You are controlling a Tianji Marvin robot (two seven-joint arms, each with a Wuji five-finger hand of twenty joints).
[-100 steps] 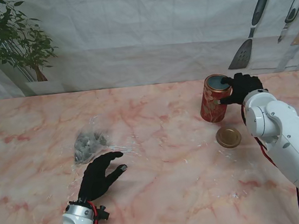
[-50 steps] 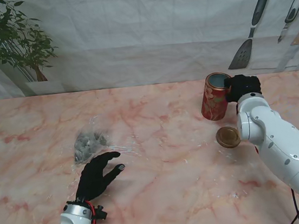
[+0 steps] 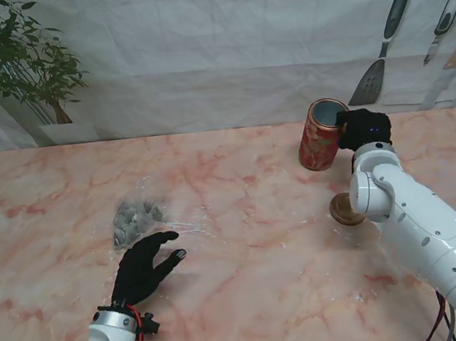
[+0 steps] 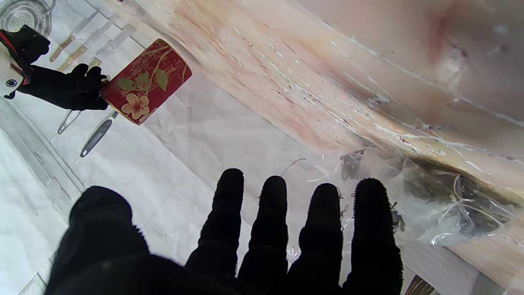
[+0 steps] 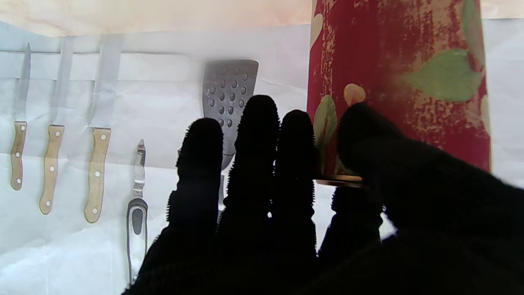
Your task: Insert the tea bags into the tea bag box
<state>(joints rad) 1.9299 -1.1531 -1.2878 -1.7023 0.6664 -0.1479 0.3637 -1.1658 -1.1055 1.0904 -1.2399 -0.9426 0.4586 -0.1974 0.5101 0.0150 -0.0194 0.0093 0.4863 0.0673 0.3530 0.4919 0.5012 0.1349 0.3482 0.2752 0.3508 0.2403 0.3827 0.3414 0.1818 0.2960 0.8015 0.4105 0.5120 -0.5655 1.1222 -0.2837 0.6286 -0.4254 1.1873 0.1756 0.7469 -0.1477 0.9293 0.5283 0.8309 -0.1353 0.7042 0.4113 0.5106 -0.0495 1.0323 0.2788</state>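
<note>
1. Tea bag box [image 3: 321, 135]: a red floral tin, lid off, tilted with its open mouth up and toward the right hand; it is held just above the far right part of the marble table [image 3: 245, 243].
2. Right hand [image 3: 364, 128]: closed on the box at its rim, thumb on the outer wall, one finger under the gold edge; the other three fingers [image 5: 254, 135] stretch past it, touching nothing.
3. Lid [image 3: 345, 208]: gold, flat on the table, nearer to me than the box, partly hidden by the right arm.
4. Tea bags [image 3: 136, 216]: dark sachets in a clear wrapper, well to the left of the box.
5. Left hand [image 3: 143, 268]: fingers spread, holding nothing, just beside the wrapper, nearer to me.
6. Spatula [image 3: 384, 41] and knives hang on the backdrop behind the box.
</note>
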